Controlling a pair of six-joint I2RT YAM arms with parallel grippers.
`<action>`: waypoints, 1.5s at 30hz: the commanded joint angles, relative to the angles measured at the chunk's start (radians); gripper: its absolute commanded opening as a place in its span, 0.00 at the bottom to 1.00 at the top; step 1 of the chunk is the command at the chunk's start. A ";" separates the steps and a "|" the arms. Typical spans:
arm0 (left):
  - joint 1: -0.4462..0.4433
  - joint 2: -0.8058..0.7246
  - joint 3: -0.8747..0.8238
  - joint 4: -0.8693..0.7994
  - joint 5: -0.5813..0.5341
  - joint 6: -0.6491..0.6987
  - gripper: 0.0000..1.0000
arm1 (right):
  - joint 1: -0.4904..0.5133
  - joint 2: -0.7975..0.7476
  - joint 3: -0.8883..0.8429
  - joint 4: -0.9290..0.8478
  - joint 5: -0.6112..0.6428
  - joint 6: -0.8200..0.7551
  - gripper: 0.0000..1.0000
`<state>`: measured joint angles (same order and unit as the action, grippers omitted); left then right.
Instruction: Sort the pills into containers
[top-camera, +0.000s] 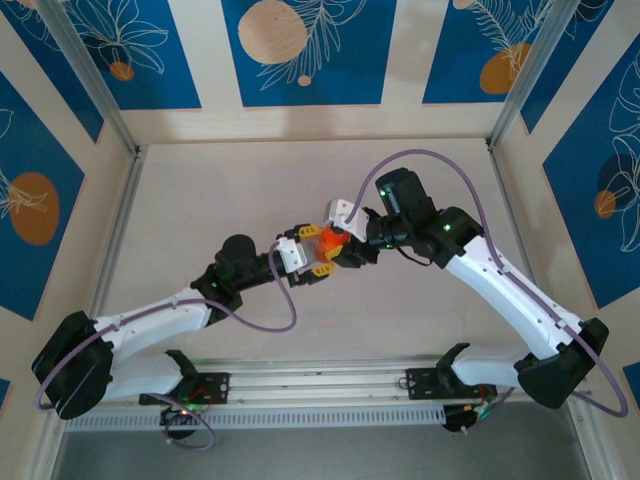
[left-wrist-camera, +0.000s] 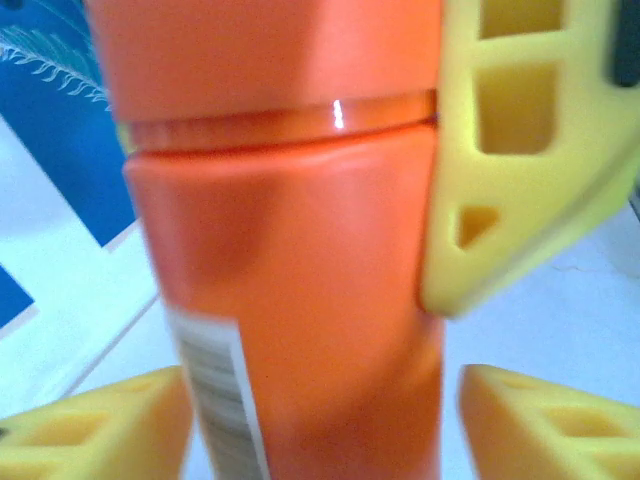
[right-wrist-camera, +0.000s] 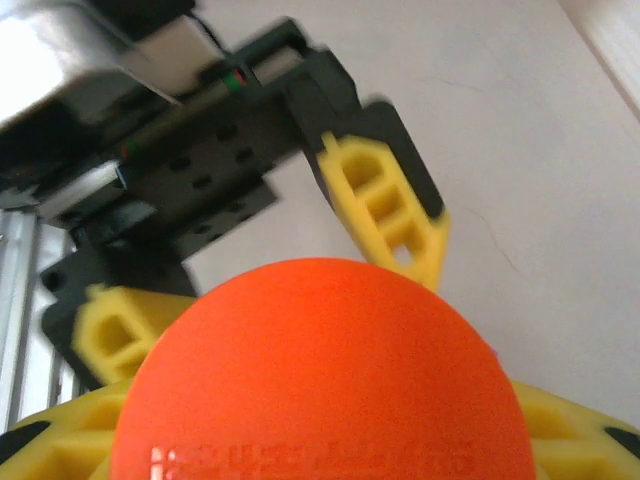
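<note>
Release orange pill bottle (left-wrist-camera: 300, 280) from left gripper (left-wrist-camera: 320, 425), holding cap (right-wrist-camera: 320, 360) squarely with right gripper (right-wrist-camera: 320, 445) closed round it.

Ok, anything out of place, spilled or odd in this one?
Nothing stands out. The orange bottle is held in the air above mid-table, with the left gripper opening round its body and the right gripper on its cap, which is on. No spill on the table below it.
</note>
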<state>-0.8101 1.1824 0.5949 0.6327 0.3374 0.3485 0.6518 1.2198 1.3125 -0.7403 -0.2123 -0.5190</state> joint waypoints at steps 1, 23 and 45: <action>-0.005 -0.010 -0.017 0.045 -0.047 0.021 1.00 | -0.022 -0.028 -0.005 0.024 0.001 0.074 0.08; 0.006 -0.233 -0.184 0.030 -0.836 -0.177 1.00 | -0.293 0.259 -0.112 0.438 0.372 0.272 0.06; 0.124 -0.210 -0.182 -0.224 -0.881 -0.551 1.00 | -0.358 0.690 0.064 0.546 0.318 0.352 0.12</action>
<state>-0.6956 0.9642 0.4248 0.3923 -0.5510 -0.1612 0.2844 1.8908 1.3186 -0.2237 0.1242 -0.1944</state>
